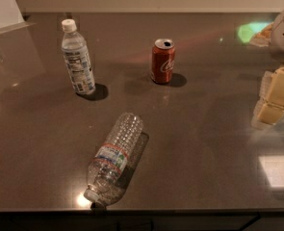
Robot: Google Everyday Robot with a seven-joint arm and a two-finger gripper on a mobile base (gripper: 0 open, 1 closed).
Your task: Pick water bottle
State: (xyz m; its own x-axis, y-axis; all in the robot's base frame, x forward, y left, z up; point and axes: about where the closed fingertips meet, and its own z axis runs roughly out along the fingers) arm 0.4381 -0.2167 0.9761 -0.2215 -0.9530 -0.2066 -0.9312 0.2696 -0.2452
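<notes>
Ribbed water bottle (113, 159) lies on its side near tabletop's (204, 143) front edge, neck toward the edge. Gripper (274, 96) hangs at far right, well apart; spread wide open. Capped bottle (77, 59) & cola can (162, 60) stand behind.

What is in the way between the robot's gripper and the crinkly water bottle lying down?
Nothing visible. The gripper hangs at the right edge, and only bare table lies between it and the water bottle. The Coca-Cola can and the upright bottle stand farther back.
</notes>
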